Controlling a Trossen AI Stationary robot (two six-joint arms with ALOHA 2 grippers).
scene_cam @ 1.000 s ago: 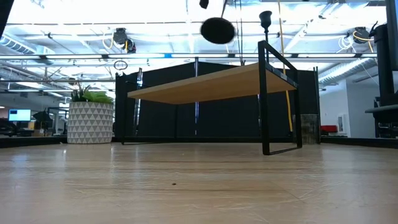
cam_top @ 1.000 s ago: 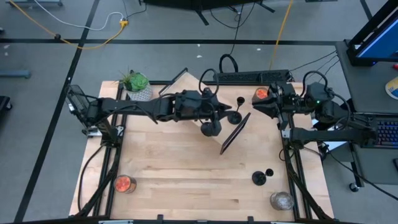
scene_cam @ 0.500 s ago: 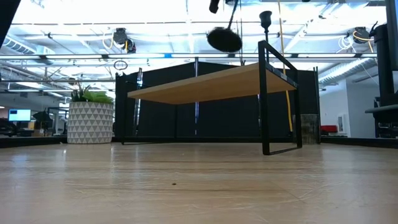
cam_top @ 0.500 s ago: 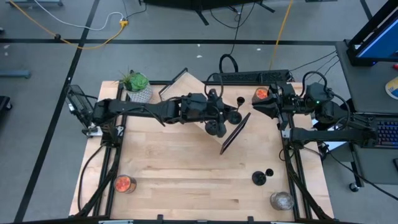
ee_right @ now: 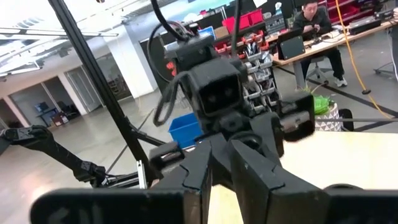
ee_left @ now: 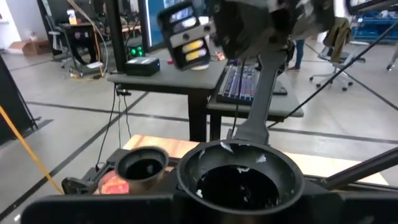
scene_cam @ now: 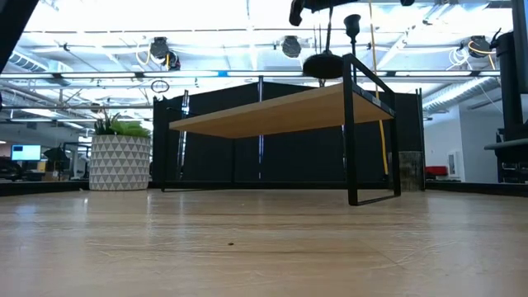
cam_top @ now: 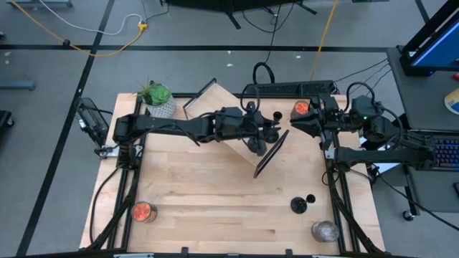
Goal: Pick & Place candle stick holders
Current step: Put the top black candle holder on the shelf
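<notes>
My left gripper (cam_top: pixel 259 136) reaches over a small wooden shelf (scene_cam: pixel 272 111) with a black frame (cam_top: pixel 271 154) at the table's far middle. It is shut on a black candle stick holder (scene_cam: pixel 324 64). A second holder (scene_cam: pixel 352 23) stands by its base on the shelf top, and its cup shows in the left wrist view (ee_left: pixel 142 167). One more holder stands on the table at the near right. My right gripper (cam_top: pixel 297 122) waits shut at the far right. My left gripper holds the holder near its top, just under the cup (ee_left: pixel 239 180), which stands up between the fingers. The thin stem (scene_cam: pixel 328 37) hangs straight down, upright. The round base (scene_cam: pixel 324 64) is at the height of the shelf top; whether it touches I cannot tell.
A potted plant (cam_top: pixel 158 97) stands at the far left. Orange candles in glasses stand at the near left (cam_top: pixel 143 211) and far right (cam_top: pixel 301 107). A clear glass (cam_top: pixel 324 231) stands at the near right corner. Bare wood lies in the table's near middle.
My left gripper has gone toward the table's right edge and down over the shelf with the holder. The holder's base was tilted and high; it now hangs level, straight under the gripper, at the shelf top beside the standing holder.
</notes>
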